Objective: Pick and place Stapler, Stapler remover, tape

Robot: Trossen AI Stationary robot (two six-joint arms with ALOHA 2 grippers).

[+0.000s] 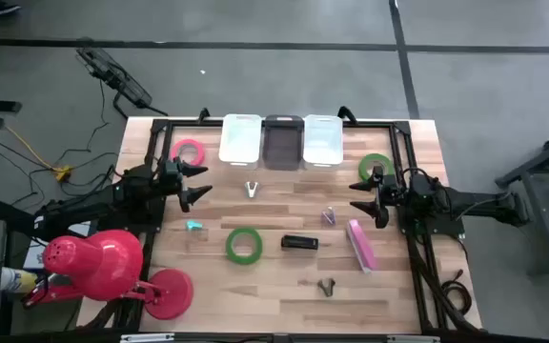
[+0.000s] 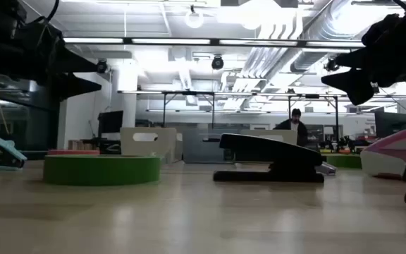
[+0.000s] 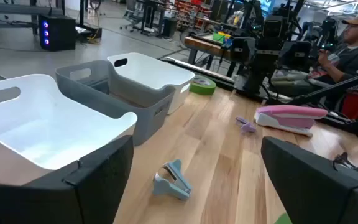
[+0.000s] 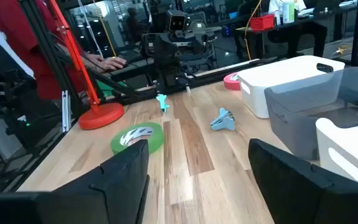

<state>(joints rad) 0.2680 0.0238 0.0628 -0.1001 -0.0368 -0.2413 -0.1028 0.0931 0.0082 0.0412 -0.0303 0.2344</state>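
My left gripper point(image 1: 201, 183) hovers open above the table's left part, nothing between its fingers; a pale blue stapler remover point(image 3: 173, 179) lies on the wood ahead of it. My right gripper point(image 1: 357, 196) hovers open at the right, also with nothing in it. A black stapler point(image 1: 299, 242) and a green tape roll point(image 1: 244, 245) lie flat mid-table. A pink stapler point(image 1: 361, 245) lies right of them. A pink tape roll point(image 1: 190, 151) lies far left, a second green roll point(image 1: 376, 167) far right. Teal point(image 1: 194, 226), purple point(image 1: 329, 216) and dark point(image 1: 327, 286) removers lie scattered.
Three bins stand along the far edge: white point(image 1: 239, 138), grey point(image 1: 282, 141), white point(image 1: 322, 140). A red desk lamp point(image 1: 112, 262) stands on its round base point(image 1: 167, 292) at the near left corner. A person point(image 3: 353, 50) sits beyond the table's right side.
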